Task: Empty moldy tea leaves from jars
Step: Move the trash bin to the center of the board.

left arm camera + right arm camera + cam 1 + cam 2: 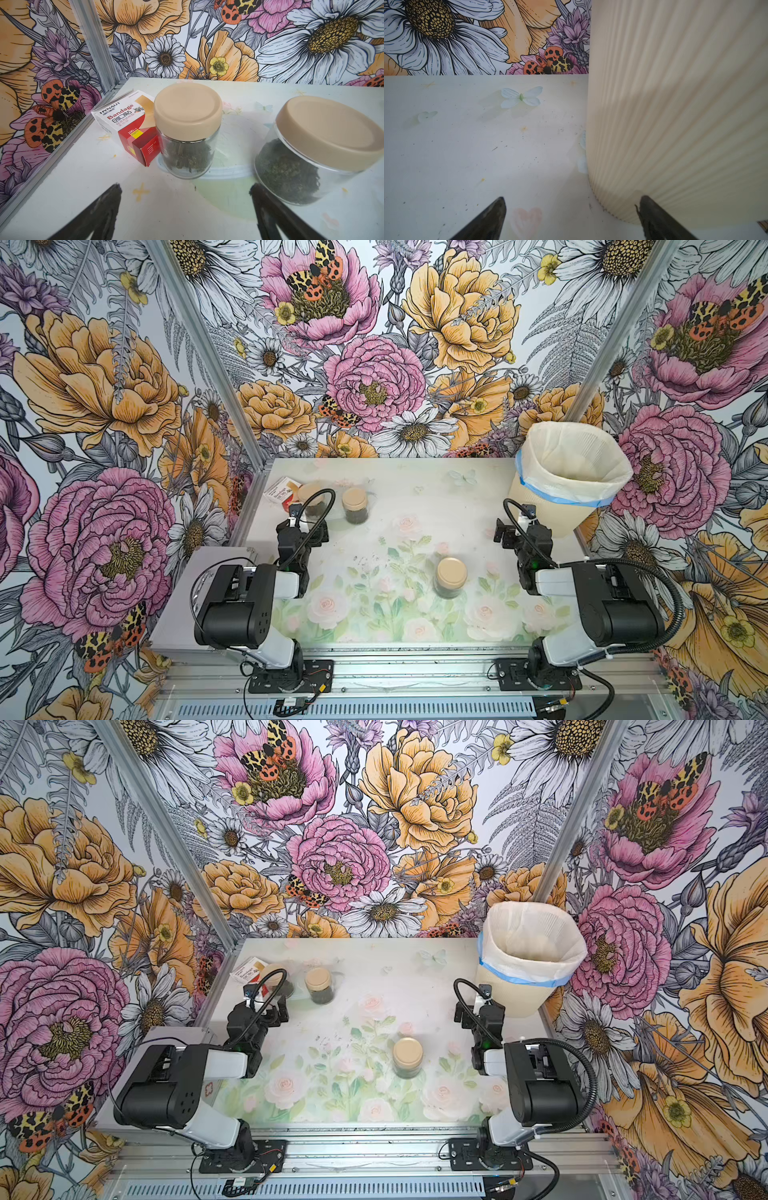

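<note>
Your left gripper (186,188) stands wide open with nothing between its jaws, low over the far left part of the table (436,506) and facing two of the jars. The far-left jar (188,133) stands upright just ahead of it, right beside the bandage box (124,122) on its left. Whether jar and box touch, you cannot tell. The second jar (311,158) stands just to the right, apart from the first. Both wear their tan lids (188,104) and hold dark tea leaves (187,160) to about half height. The third jar (450,577), also lidded and dark inside, stands alone nearer to you, around the table's middle. Your right gripper (572,200) is likewise spread wide and empty, just beside the foot of the ribbed cream bin (675,104) at the far right.
</note>
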